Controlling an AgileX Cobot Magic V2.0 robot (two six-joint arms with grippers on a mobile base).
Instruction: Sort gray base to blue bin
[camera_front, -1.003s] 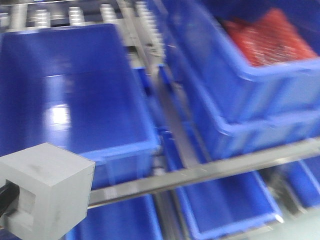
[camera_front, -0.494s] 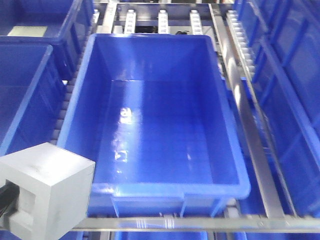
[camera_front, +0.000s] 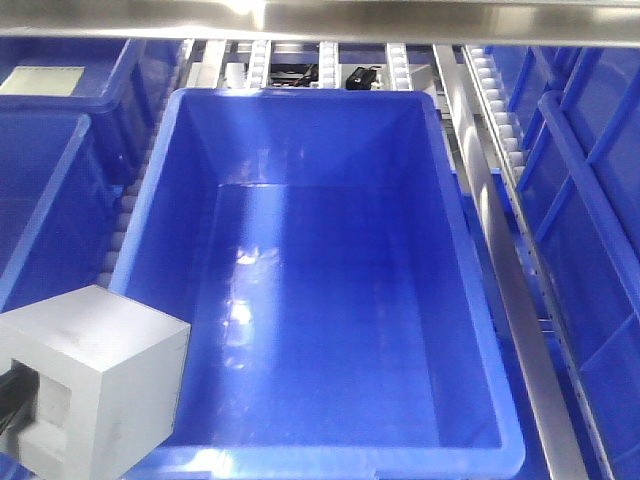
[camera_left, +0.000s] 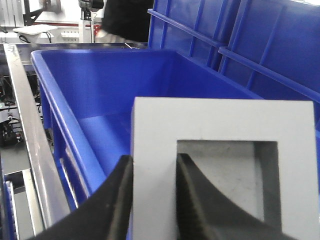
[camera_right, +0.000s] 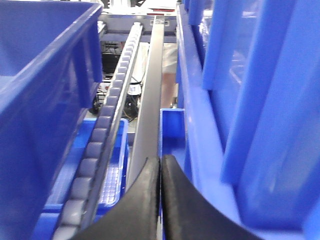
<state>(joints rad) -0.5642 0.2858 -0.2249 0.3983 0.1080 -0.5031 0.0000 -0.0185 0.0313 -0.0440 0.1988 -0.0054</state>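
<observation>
The gray base (camera_front: 90, 385) hangs at the lower left of the front view, beside the near left corner of the blue bin (camera_front: 165, 180). My left gripper (camera_left: 154, 172) is shut on one wall of the gray base (camera_left: 220, 125); one finger is outside the block and the other inside its square recess. The blue bin (camera_left: 55, 85) lies open behind the block in the left wrist view, with nothing seen in it. My right gripper (camera_right: 160, 167) is shut on nothing, hovering over a metal rail (camera_right: 152, 85) between bins.
More blue bins (camera_front: 45, 190) stand to the left and bins (camera_front: 590, 200) to the right on roller tracks (camera_front: 500, 150). A steel bar (camera_front: 320, 20) crosses the top of the front view. A roller conveyor (camera_right: 107, 125) runs beside the right gripper.
The front view has swung and shifted forward, so the blue bin now fills the frame and sits lower and closer. The gray base stays held at the same spot in the frame.
</observation>
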